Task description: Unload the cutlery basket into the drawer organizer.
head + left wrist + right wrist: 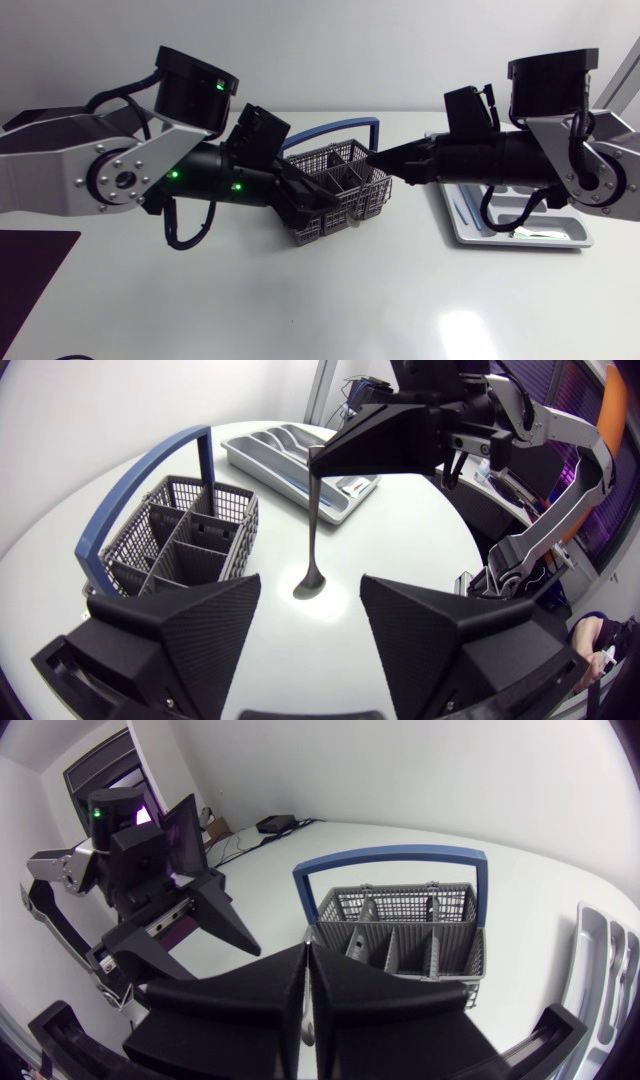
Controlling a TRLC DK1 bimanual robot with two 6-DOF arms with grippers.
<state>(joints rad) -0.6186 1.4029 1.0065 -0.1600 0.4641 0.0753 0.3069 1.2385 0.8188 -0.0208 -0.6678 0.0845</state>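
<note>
Clamping a spoon (handle up), right gripper hovers.

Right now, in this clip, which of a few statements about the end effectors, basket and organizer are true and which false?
1. The right end effector is shut on a cutlery piece that hangs down. True.
2. The left end effector grips the basket's handle. False: it is open, beside the basket.
3. The handle is red. False: it is blue.
4. The drawer organizer lies on the right arm's side of the basket. True.
</note>
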